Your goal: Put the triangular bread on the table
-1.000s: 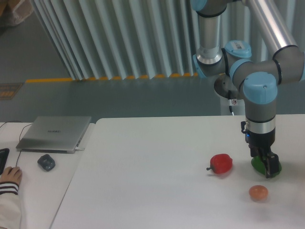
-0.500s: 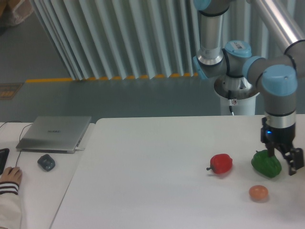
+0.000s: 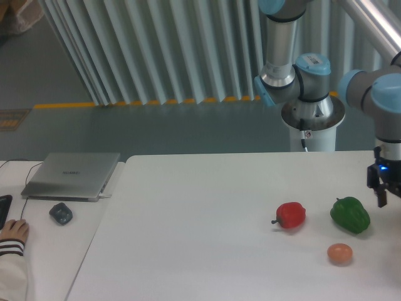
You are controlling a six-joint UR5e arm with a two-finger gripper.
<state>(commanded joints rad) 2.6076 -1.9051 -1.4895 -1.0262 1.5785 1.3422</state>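
Near the right edge of the white table (image 3: 207,213), three items in a loose cluster: a red pepper (image 3: 291,215) farthest in from that edge, a green pepper (image 3: 350,214) just beside it toward the edge, and a small round orange-brown ball (image 3: 339,253) nearer the front edge, between the two and apart from both. No sign of the triangular bread anywhere in view; impossible to say where it lies. At the frame's right border, above the table's right edge, only a sliver of the gripper (image 3: 382,193), dark with a small blue light, cut off by the picture's edge; impossible to tell whether spread or pressed together, or whether anything sits between the fingers. Well clear of the green pepper, not touching it. Off the table's left edge, on the adjoining desk (image 3: 44,251), a closed grey laptop (image 3: 72,175), a dark mouse (image 3: 61,213) in front of it, and a person's hand (image 3: 12,231) in a striped cuff at the near left corner.
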